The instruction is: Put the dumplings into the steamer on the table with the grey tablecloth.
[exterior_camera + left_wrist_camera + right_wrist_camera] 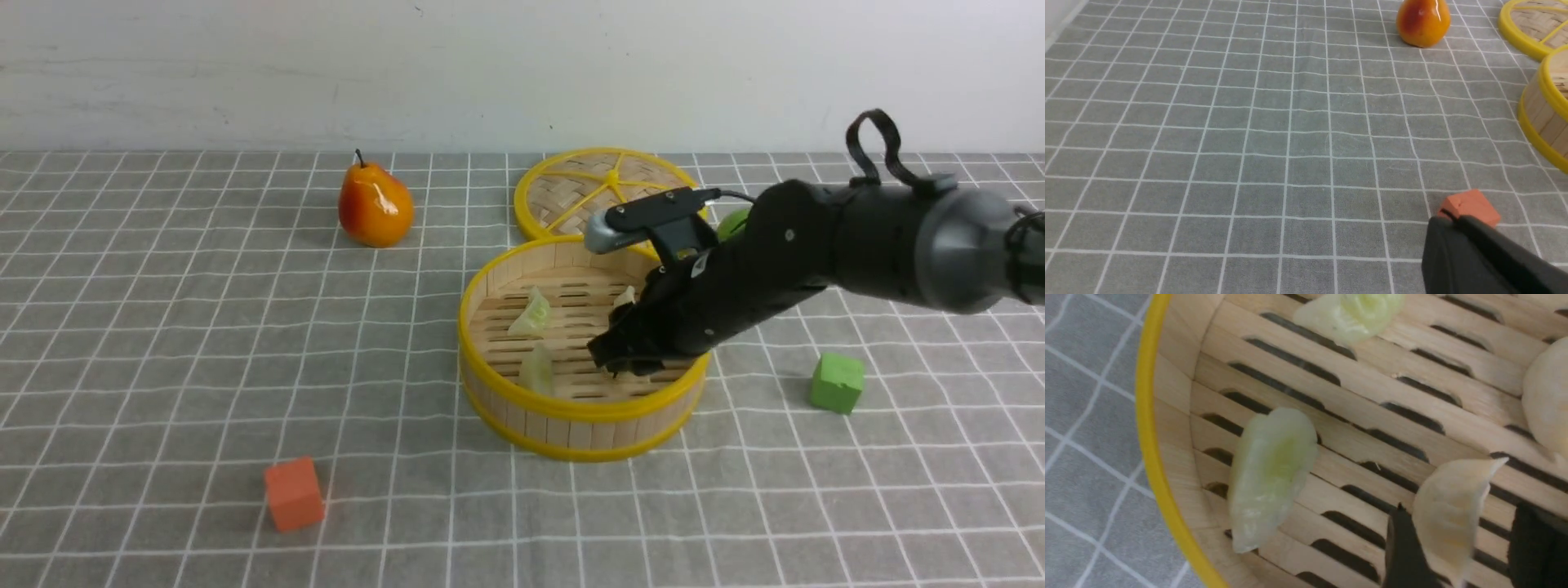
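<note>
Four small crescent-shaped toy dumplings [1271, 477], two pale green and two cream, all lie on the slatted floor of the one round bamboo steamer [571, 412] with yellow rim bands. It stands near the middle of the surface [898, 506], on the grey tablecloth [163, 327] with its white grid. Around it are one flat woven lid with yellow spokes [571, 192] just behind, one glossy orange-yellow pear [374, 204], one orange cube [294, 492] and one green cube [837, 382].

From the front only the two green dumplings and a sliver of one cream dumpling [624, 296] show, because the black right arm covers the rest. The right wrist view shows all four: the two green ones, a cream one cut off at the picture's edge [1547, 396], and the other cream dumpling [1449, 510] between the dark fingers [1404, 551].

The right end effector [620, 359] reaches down inside the steamer with its jaws set wider than that dumpling. The dumpling is at or against one finger and clear of the other, so it is not gripped.

The left end effector [1447, 218] appears only in its own wrist view. It is closed tight on nothing, with the orange cube just past its tip.
</note>
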